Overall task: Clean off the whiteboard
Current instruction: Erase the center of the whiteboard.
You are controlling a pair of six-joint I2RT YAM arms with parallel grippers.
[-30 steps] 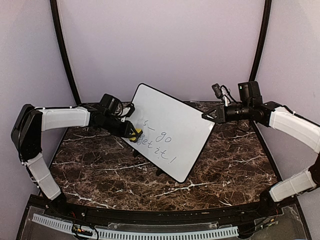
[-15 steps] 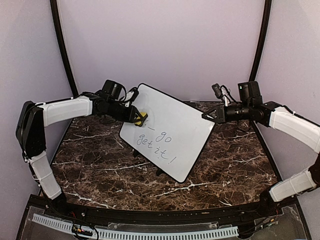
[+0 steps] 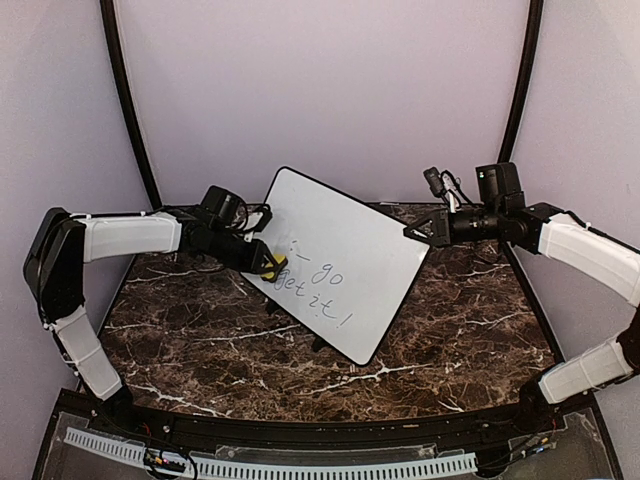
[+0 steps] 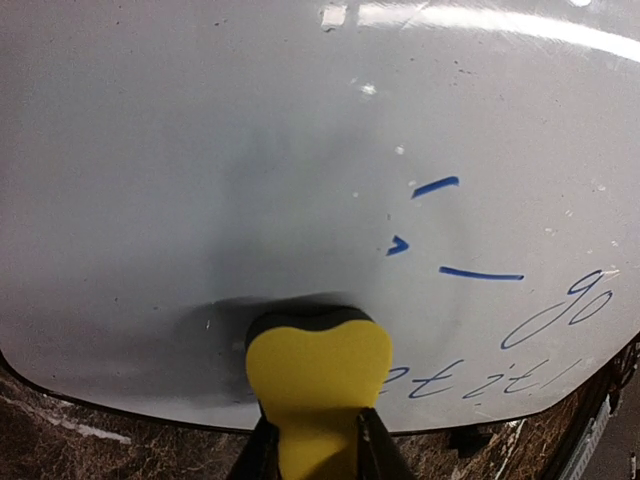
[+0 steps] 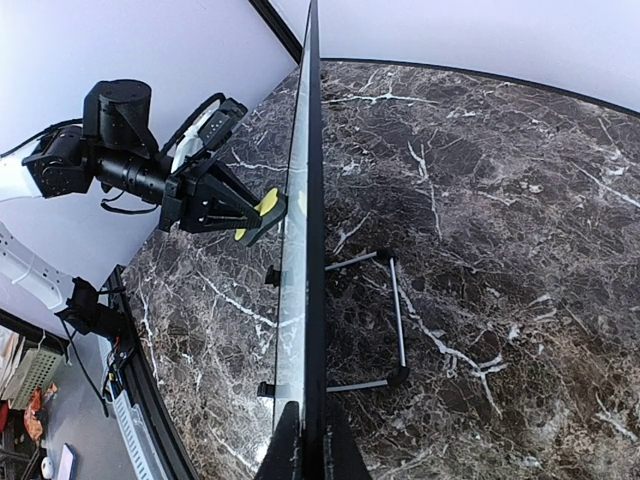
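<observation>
Left fingers (image 4: 378,455) clenched on yellow eraser (image 4: 318,375), eraser pressed against whiteboard (image 3: 345,228) beside blue writing (image 3: 315,290), right fingers (image 5: 285,455) clamped on whiteboard's edge.

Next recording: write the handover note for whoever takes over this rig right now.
Left gripper: shut on the yellow eraser, pressed against the whiteboard near its lower left edge.
Right gripper: shut on the board's right edge, steadying it.
The board stands tilted on its feet on the marble table.
Done: upper left area wiped, apart from a few blue strokes.
Left: those strokes, "go" and "Get it!".
</observation>
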